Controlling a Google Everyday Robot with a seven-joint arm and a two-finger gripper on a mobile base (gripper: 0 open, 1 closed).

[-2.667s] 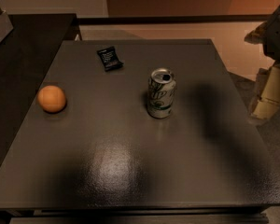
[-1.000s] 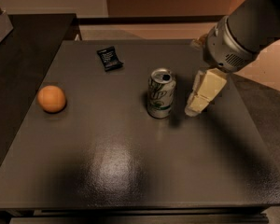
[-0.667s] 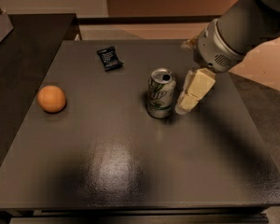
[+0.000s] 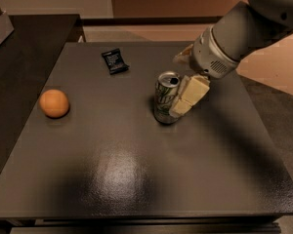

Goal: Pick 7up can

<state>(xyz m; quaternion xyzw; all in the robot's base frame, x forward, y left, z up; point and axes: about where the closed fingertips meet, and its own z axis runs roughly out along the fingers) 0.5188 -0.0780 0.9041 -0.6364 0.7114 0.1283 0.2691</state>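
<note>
Fingers [image 4: 194, 89] against 7up can [image 4: 164, 95] on dark glossy table [image 4: 136, 179], tan floor [image 4: 283, 74] beyond; spread unclear.

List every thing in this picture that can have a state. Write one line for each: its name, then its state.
7up can: upright on the table, not lifted.
Gripper: low beside the can, overlapping it in this view; whether it touches the can cannot be told.
Orange: resting on the table, apart from the can.
Black packet: lying flat near the table's far edge.
</note>
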